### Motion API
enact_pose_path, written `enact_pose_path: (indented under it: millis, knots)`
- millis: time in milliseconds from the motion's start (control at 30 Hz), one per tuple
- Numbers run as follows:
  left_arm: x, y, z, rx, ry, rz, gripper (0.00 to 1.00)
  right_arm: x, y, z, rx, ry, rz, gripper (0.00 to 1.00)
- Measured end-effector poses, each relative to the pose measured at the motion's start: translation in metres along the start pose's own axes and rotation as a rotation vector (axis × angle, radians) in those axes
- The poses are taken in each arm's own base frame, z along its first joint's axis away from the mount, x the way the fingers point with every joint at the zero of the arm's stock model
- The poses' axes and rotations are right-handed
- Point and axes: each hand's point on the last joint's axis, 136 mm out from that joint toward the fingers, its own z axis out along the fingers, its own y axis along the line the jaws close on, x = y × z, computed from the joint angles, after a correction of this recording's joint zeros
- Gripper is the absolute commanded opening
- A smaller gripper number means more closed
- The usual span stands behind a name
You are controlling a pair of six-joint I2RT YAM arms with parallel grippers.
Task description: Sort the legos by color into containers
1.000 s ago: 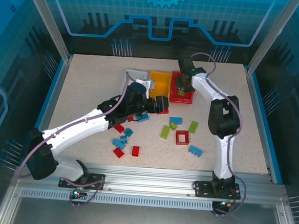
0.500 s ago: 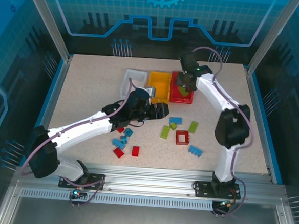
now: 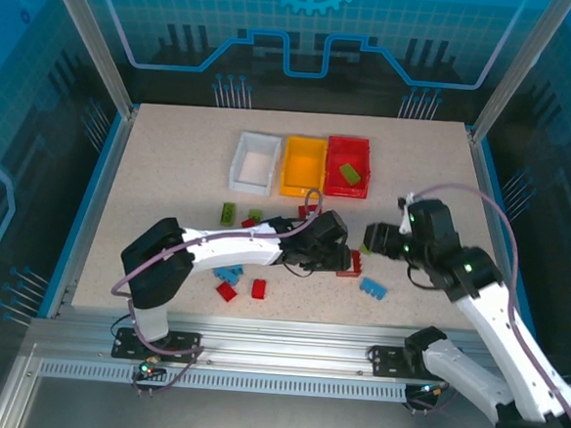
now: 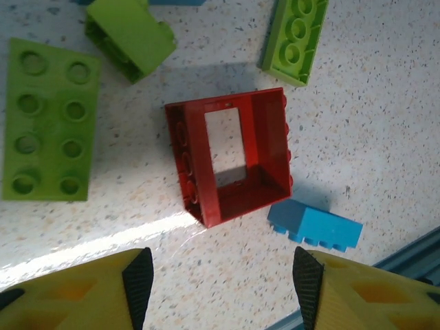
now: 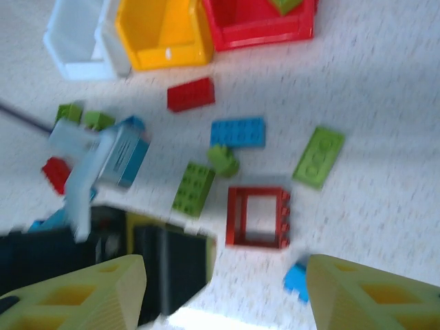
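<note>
Hovering near red frame [image 4: 265, 148], left claw [image 4: 221, 275] spread wide, empty; right claw [image 5: 223, 275] likewise wide, gripping nothing.

Even, bright light falls on the desk [image 3: 170, 177] in the top view, its surroundings dim and blue, shadows soft. The left wrist view is sharp; a pale streak of glare crosses the desk low on the left, and the red frame brick [image 4: 234, 161] throws a soft grey shadow. The right wrist view is blurred throughout.
</note>
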Motion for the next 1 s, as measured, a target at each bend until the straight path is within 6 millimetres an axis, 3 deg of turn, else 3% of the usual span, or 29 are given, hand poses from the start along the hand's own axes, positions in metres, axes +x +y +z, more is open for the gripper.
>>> enact_pose_path:
  millis: [167, 467, 533, 833, 1000]
  knots:
    - [-0.004, -0.002, 0.017, -0.035, 0.006, 0.000, 0.49, 0.020, -0.002, -0.026, -0.066, -0.023, 0.045, 0.65]
    - [-0.004, 0.012, 0.048, -0.124, 0.029, 0.007, 0.37, 0.030, -0.001, -0.021, -0.070, 0.038, 0.078, 0.64]
    - [-0.003, 0.015, 0.052, -0.134, 0.035, 0.010, 0.28, 0.031, 0.000, -0.019, -0.072, 0.046, 0.081, 0.64]
    - [-0.008, 0.012, 0.054, -0.137, 0.019, 0.036, 0.07, 0.041, -0.005, -0.012, -0.063, 0.079, 0.091, 0.64]
    - [-0.013, 0.016, 0.051, -0.160, -0.008, 0.055, 0.03, 0.041, -0.004, -0.012, -0.065, 0.079, 0.089, 0.64]
